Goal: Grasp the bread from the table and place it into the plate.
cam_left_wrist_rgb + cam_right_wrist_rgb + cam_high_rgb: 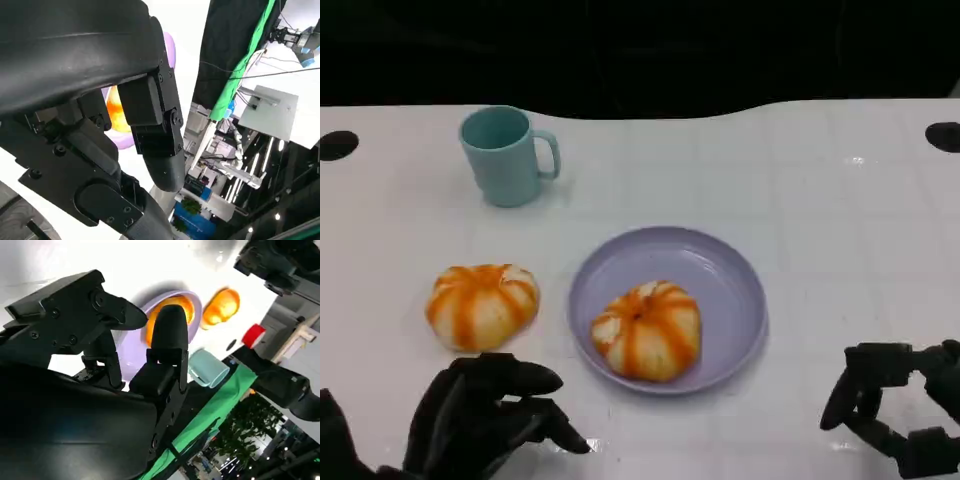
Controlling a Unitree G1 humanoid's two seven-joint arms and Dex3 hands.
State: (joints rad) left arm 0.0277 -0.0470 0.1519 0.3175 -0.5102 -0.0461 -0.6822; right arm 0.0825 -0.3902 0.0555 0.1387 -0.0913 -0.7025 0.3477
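One bread (481, 305) lies on the table (840, 230) left of the plate (730, 290), just beyond the left hand (485, 415), which holds nothing, fingers apart. Another bun (648, 330) sits in the plate. The right hand (895, 405) is empty, fingers apart

This is a robotics lab or test studio, not a home. The things stand on a white tabletop (840, 230) marked with a faint grid of squares, with black round marks at its far left and far right corners and a curved cut-out along its far edge; behind that edge the background is black. The left wrist view shows a green cloth backdrop (245, 65) hanging beside a dark curtain, loose cables (260, 75) strung across, a grey panel (270, 112), shelves crowded with equipment (220, 155) and small ceiling lights. The right wrist view shows the green cloth (210, 415) again beneath the tabletop's edge, and a red round button (254, 335) on a stand.
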